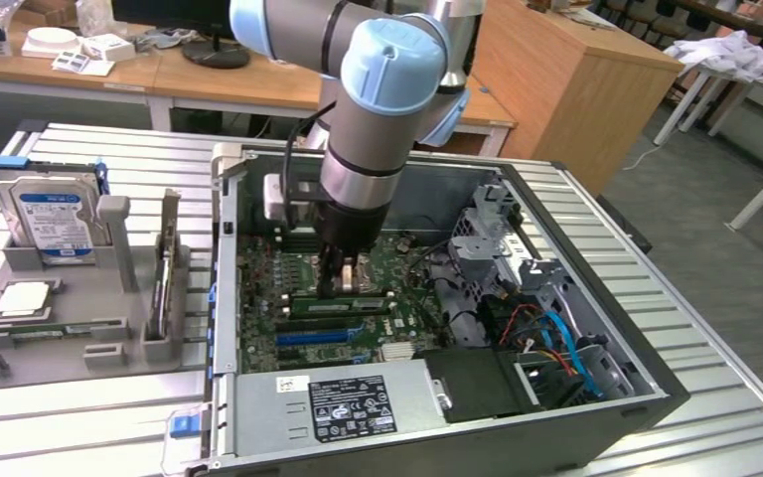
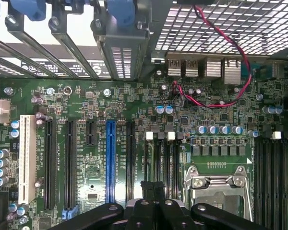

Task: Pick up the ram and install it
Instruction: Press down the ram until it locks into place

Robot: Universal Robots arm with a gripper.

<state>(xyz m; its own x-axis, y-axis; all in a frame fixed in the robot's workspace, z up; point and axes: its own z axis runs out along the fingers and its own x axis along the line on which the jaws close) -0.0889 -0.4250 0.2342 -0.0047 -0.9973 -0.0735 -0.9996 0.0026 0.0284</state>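
The robot arm's gripper (image 1: 339,281) reached down into the open computer case (image 1: 647,388), its fingers (image 2: 153,191) pressed together over the motherboard (image 2: 86,143), holding nothing visible between them. Just below the fingertips, at about 6 o'clock from them in the exterior view, the ram (image 1: 335,305) lay along a memory slot, apparently seated there. At 9 o'clock from the case, a grey holder (image 1: 37,343) kept the hard drive (image 1: 48,214) upright, seemingly for easy picking.
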